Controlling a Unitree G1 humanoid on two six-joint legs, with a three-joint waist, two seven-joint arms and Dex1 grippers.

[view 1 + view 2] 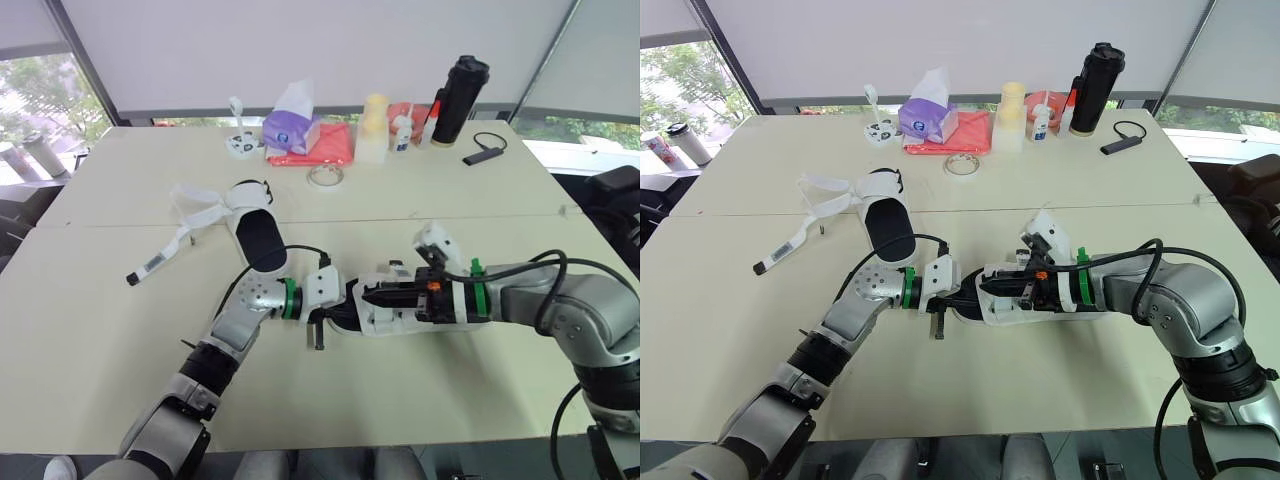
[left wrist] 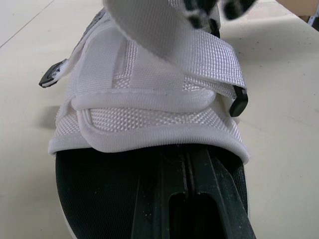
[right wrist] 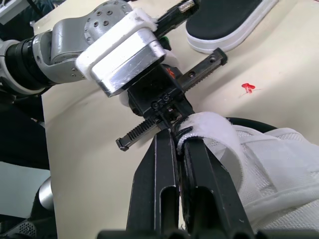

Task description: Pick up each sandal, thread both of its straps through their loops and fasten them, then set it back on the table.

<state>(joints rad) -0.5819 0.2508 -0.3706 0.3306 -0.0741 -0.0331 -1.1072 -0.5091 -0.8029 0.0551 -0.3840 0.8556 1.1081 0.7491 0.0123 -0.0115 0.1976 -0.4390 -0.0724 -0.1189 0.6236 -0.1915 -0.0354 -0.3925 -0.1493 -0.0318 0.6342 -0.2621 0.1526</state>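
Observation:
One white sandal (image 1: 398,318) with a black insole lies on the table's (image 1: 90,340) middle, with both grippers at it. My left gripper (image 1: 336,312) is shut over its sole end; in the left wrist view its fingers (image 2: 164,199) lie together against the black insole below the white straps (image 2: 149,119). My right gripper (image 1: 378,297) reaches in from the right and is shut on a white strap (image 3: 212,124), pinched between its fingertips (image 3: 164,149). The second sandal (image 1: 258,235) lies flat on the table at the back left, its loose straps (image 1: 195,212) spread out to the left.
Along the far edge stand a purple tissue box (image 1: 292,128), a red cloth (image 1: 328,148), a tape roll (image 1: 326,175), a pale container (image 1: 373,130), a black bottle (image 1: 460,98) and a small black device with a cable (image 1: 483,153).

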